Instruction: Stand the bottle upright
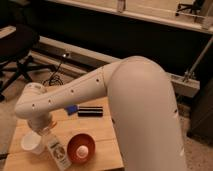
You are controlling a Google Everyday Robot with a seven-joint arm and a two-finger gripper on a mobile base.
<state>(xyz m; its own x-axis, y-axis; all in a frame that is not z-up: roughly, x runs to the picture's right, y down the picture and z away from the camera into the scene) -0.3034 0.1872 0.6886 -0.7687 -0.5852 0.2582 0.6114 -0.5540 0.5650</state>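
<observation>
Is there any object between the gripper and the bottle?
Nothing visible. The gripper is directly at the top of the bottle, fingers shut; the paper cup and red bowl stand beside it, not between.

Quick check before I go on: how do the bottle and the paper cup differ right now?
The bottle is clear with a printed label and leans to one side; the paper cup is plain white and stands upright. The bottle is taller and narrower, the cup shorter and wider. The gripper, shut, is at the bottle's top; the cup stands free beside it. The bottle is held by the gripper; the cup sits on the wooden table, at its left end.
</observation>
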